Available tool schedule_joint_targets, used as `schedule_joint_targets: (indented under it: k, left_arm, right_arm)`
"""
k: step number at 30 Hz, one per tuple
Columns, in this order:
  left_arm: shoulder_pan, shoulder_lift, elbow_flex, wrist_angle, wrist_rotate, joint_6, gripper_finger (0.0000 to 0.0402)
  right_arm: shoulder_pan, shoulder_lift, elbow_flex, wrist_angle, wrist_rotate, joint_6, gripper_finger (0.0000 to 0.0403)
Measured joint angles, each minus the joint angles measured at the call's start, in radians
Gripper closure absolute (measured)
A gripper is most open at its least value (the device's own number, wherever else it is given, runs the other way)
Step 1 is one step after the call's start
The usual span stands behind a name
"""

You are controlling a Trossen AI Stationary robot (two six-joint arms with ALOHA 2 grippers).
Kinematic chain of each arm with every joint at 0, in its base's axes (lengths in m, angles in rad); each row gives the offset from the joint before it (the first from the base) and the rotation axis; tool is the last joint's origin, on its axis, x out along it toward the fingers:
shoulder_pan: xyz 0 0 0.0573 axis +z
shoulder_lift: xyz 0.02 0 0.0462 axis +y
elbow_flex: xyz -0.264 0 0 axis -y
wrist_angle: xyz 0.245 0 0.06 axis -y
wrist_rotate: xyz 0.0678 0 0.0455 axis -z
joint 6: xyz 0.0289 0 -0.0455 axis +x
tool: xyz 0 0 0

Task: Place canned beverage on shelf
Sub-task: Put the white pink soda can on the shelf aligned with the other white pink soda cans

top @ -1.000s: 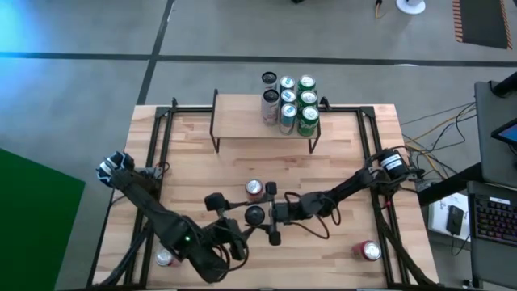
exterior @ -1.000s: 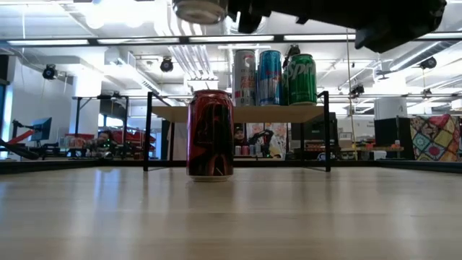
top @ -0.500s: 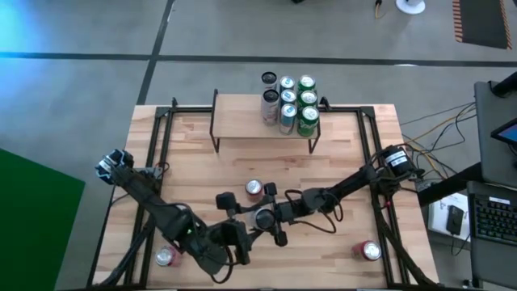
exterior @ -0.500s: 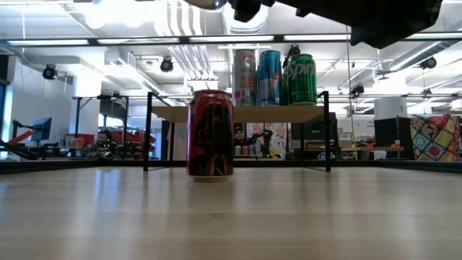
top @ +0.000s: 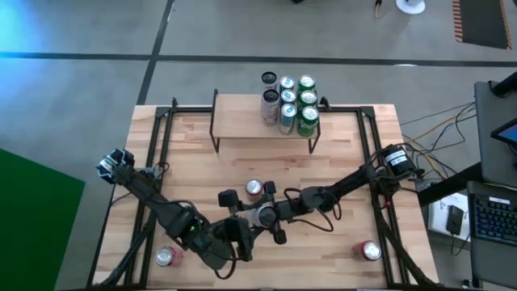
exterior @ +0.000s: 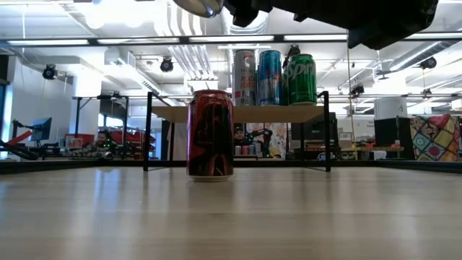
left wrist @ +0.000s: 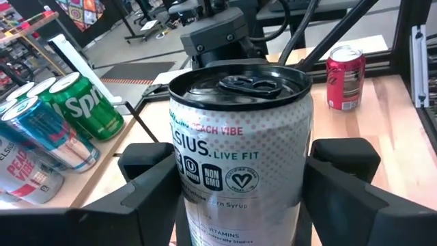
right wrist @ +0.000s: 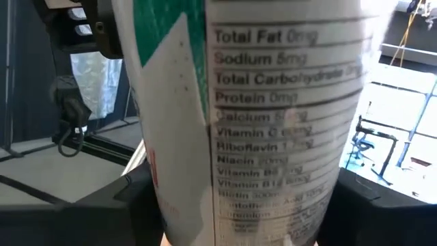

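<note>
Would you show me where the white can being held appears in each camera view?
High: white can, just below picture centre.
Low: only its base, at the top edge.
Left wrist: centre, lid up.
Right wrist: fills the middle, label showing.
Landmark: green cans on the shelf, in high, low and left wrist views.

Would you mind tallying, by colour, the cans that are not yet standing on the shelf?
Red cans: 3, all on the table
White can: 1, held up in the right hand
Total: 4
</note>
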Motion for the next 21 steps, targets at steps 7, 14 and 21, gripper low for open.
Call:
schedule_joint_targets:
  k: [7, 14, 21]
  left_arm:
    - [0.002, -0.009, 0.000, -0.017, -0.067, -0.001, 0.0158]
    - [0.041, -0.093, 0.000, -0.104, -0.091, -0.001, 0.0157]
    - [0.171, -0.240, -0.097, -0.099, -0.018, 0.043, 0.0157]
  right_arm:
    - [-0.021, -0.009, -0.004, -0.026, 0.057, 0.048, 0.0090]
    - [0.003, -0.133, -0.113, -0.150, 0.331, 0.125, 0.0073]
    - [0.060, -0.372, -0.355, -0.116, 0.395, 0.237, 0.0077]
